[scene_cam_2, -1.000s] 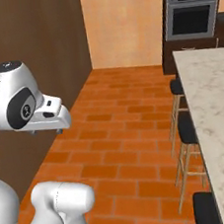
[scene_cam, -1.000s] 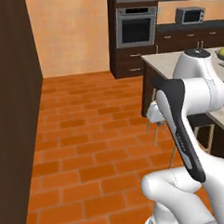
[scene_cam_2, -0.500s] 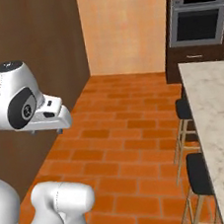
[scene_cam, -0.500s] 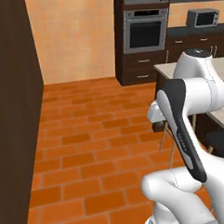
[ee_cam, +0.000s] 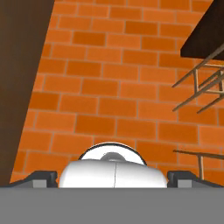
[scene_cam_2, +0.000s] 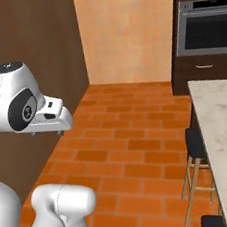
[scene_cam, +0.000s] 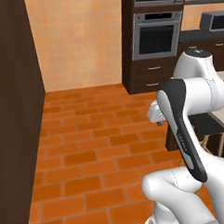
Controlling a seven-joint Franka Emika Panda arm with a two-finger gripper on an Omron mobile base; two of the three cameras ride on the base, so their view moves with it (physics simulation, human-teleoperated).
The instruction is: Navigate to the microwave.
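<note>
grey microwave [scene_cam: 214, 21] sits wide-side-out, door facing the brick floor [scene_cam: 92, 147].

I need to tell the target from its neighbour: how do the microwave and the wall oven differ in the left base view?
The microwave is small and sits on a dark counter at the far right, cut by the frame edge. The oven is larger, built into a tall dark cabinet, nearer the middle, with drawers below. Both have grey fronts and dark windows.
</note>
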